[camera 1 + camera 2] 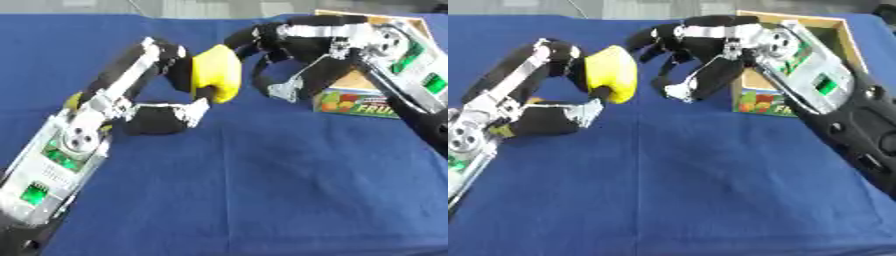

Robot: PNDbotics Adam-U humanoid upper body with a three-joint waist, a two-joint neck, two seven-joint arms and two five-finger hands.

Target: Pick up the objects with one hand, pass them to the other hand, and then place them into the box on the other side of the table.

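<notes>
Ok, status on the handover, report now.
Left hand holding yellow object, fingers curled round it. Right hand open beside it, not gripping. Box behind right arm. Nothing in the way.

The blue table (262,190) is lit brightly and evenly from above. Only soft shadows are seen on it. Everything is slightly blurred, with blocky edges.

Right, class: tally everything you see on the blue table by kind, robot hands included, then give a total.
Yellow objects: 2
Box: 1
Hands: 2, left hand and right hand
Total: 5
</notes>
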